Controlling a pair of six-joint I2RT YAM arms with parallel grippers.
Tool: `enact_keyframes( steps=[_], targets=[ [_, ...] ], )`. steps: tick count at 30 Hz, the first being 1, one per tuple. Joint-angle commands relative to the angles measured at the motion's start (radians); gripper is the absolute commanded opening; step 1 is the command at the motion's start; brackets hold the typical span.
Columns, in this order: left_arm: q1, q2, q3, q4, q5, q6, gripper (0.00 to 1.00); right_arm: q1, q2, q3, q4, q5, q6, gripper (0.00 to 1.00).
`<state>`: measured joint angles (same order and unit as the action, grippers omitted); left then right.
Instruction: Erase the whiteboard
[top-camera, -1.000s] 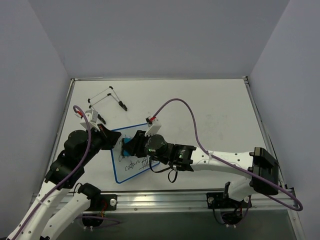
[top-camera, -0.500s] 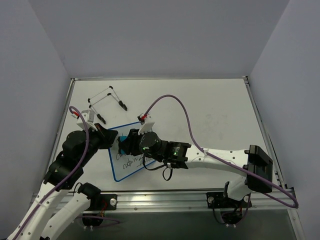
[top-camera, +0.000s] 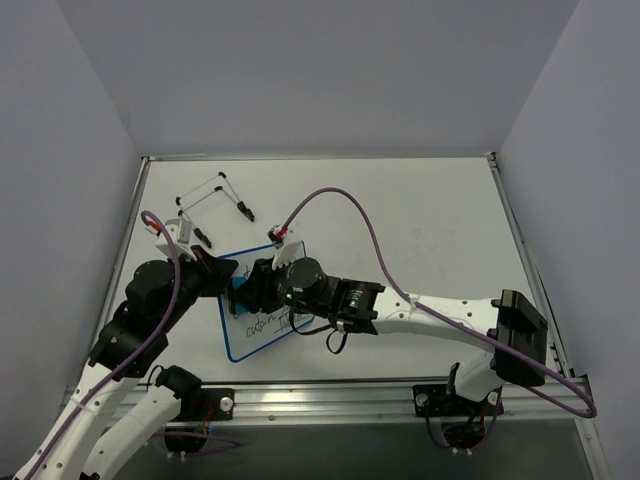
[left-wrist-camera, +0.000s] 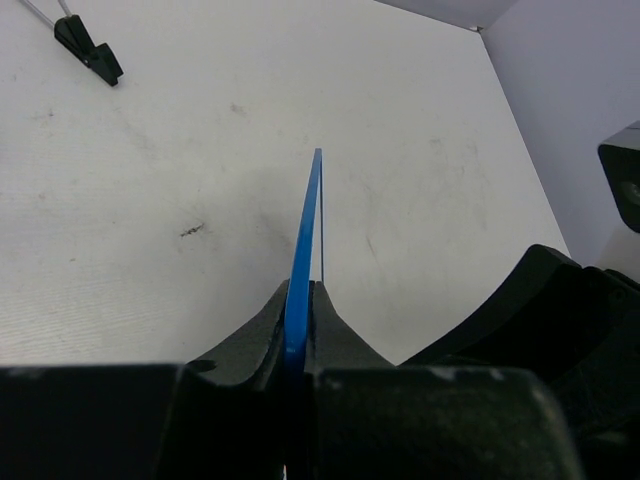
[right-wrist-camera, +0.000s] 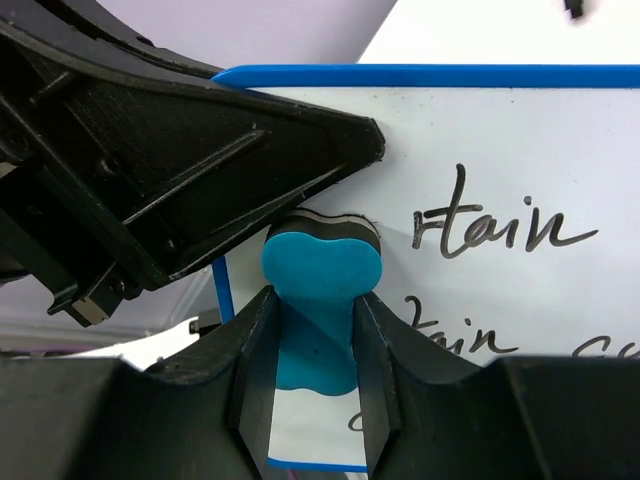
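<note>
The whiteboard lies on the left part of the worktop, near my left base. It is turned a bit, so its rows of writing climb toward the far right. From above it looks about as wide as it is long (so I cannot tell which side is the long one). It is white with a thin blue frame and round corners. It has black handwriting on it, and the top row looks like "Hain", with more rows under it. My left fingers are pinched tight on the board's left edge, close to the far left corner. In my left wrist view I see only the thin blue edge pointing straight away from me. My right fingers are squeezing a small blue eraser. Its dark end sits on the board by that same corner, right up against my left fingers.
</note>
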<state>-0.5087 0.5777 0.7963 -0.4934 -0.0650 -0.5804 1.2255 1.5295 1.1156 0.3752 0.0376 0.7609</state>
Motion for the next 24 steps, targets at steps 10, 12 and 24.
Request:
enact_keyframes(
  steps=[10, 12, 24],
  targets=[
    [-0.036, 0.045, -0.040, 0.039, 0.257, 0.066, 0.02, -0.306, 0.233, -0.083, 0.030, -0.208, -0.106, 0.00],
    [-0.034, 0.047, -0.039, 0.039, 0.271, 0.071, 0.02, -0.354, 0.264, -0.097, 0.060, -0.228, -0.121, 0.00],
    [-0.036, 0.056, -0.040, 0.049, 0.312, 0.096, 0.02, -0.259, 0.233, -0.007, 0.040, -0.349, -0.146, 0.00]
  ],
)
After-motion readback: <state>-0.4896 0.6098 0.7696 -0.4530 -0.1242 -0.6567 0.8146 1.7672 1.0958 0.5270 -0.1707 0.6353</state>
